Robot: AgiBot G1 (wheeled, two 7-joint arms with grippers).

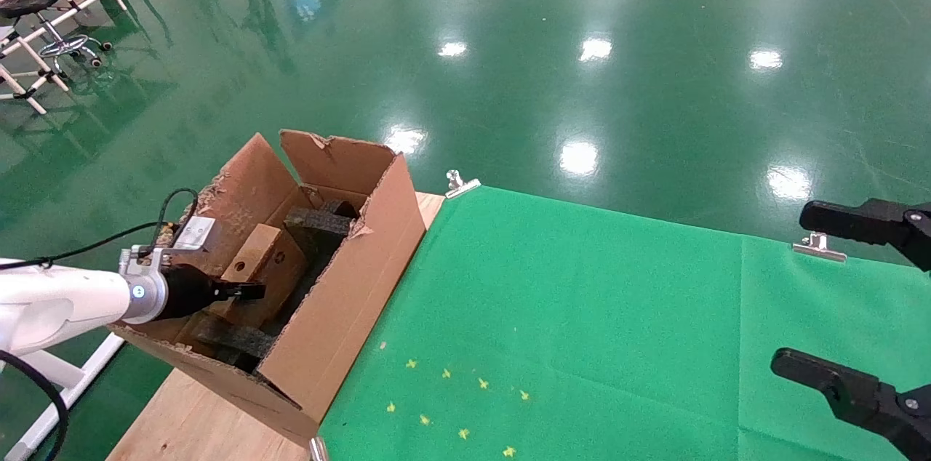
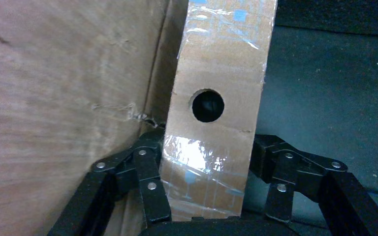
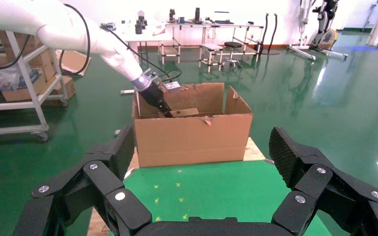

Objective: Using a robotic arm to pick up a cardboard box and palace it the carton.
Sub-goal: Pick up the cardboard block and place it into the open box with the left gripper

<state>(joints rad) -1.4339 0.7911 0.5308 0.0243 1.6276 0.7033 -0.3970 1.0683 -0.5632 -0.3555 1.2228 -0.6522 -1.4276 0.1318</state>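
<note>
Head view: the robotic arm (image 1: 65, 297) reaches in from the left over the near-left wall of the carton (image 1: 349, 294), its left gripper (image 1: 244, 291) inside the opening. The cardboard box (image 1: 265, 265) stands tilted among the black foam inserts (image 1: 320, 222), low between the ragged flaps. The carton sits on the left end of the tabletop (image 1: 196, 425), just beside the green cloth (image 1: 582, 315). The right gripper (image 1: 851, 301) waits far right over the cloth, fingers spread wide and holding nothing.

Left wrist view: the gripper's fingers (image 2: 147, 182) are opening on both sides of the taped box (image 2: 216, 118), its round hole facing the camera. A carton wall (image 2: 54, 108) lies close on one side, dark foam (image 2: 325, 98) on the other. To finish well, I judge the box should settle squarely into the foam as the fingers part only slightly, since the wall leaves little room.

Right wrist view: the carton (image 3: 192, 135) appears beyond the open fingers (image 3: 295, 157), with the white arm (image 3: 78, 34) dipping into it; racks and benches stand well apart behind.
</note>
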